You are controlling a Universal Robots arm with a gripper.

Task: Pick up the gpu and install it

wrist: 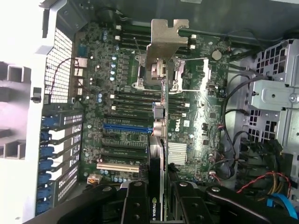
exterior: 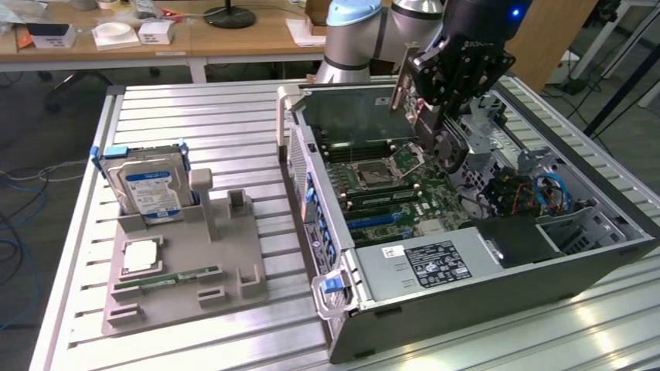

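In the exterior view the gripper (exterior: 441, 108) is clamped on the gpu (exterior: 403, 89), holding it on edge above the motherboard (exterior: 392, 185) near the far wall of the open computer case (exterior: 464, 294). The case lies toward the table's (exterior: 206, 116) edge at the exterior view's right, well apart from the hard drive (exterior: 153, 189) in its grey fixture (exterior: 185, 270). In the wrist view the black fingers (wrist: 135, 203) pinch the gpu (wrist: 166, 46) from both sides, the card seen edge-on with its silver bracket over the motherboard (wrist: 117, 93).
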